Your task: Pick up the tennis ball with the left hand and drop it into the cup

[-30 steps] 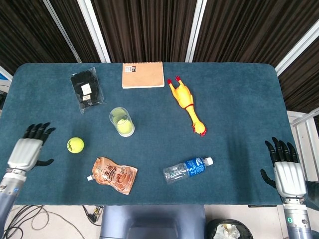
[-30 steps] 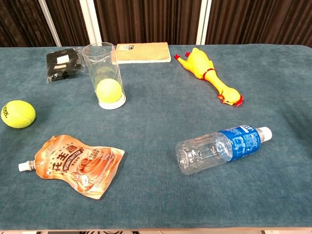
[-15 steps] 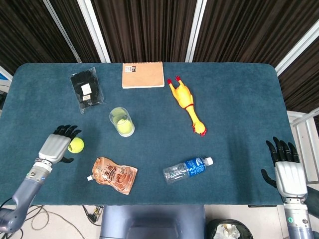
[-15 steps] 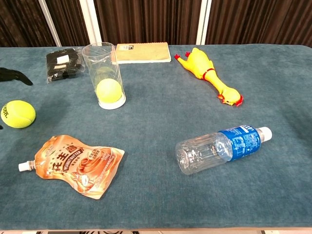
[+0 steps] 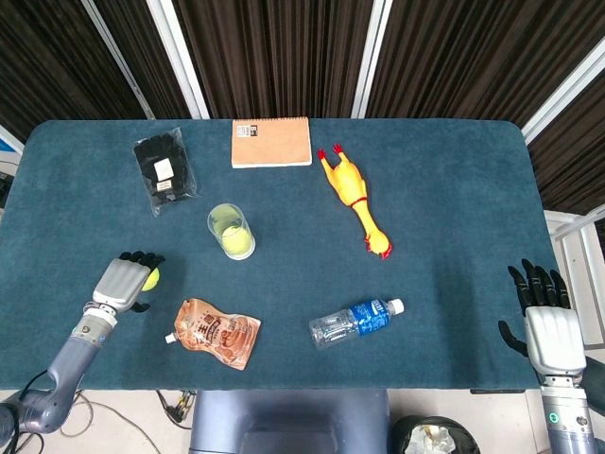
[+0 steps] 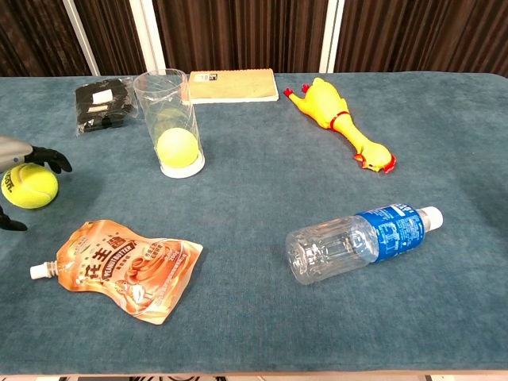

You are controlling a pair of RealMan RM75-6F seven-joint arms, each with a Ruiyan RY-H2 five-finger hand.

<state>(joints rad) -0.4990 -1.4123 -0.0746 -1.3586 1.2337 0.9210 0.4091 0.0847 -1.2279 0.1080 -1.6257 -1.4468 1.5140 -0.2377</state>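
Observation:
The yellow tennis ball [image 5: 151,278] [image 6: 30,186] lies on the blue table near the left front. My left hand [image 5: 123,282] is over it, covering most of it in the head view. In the chest view its dark fingers [image 6: 44,156] arch over the ball's top and the thumb [image 6: 12,223] stays apart below it. The clear cup [image 5: 231,231] [image 6: 169,119] stands upright to the right and further back, with another yellow ball [image 6: 176,148] at its bottom. My right hand [image 5: 551,322] hangs open above the table's right front corner.
An orange spouted pouch [image 5: 215,332] lies just right of the left hand. A plastic bottle [image 5: 356,322] lies on its side at front centre. A rubber chicken [image 5: 354,199], a notebook [image 5: 271,142] and a black packet [image 5: 164,173] lie further back.
My left hand has moved right from the table's left edge onto the tennis ball and now covers it. The ball, cup and right hand have stayed put.

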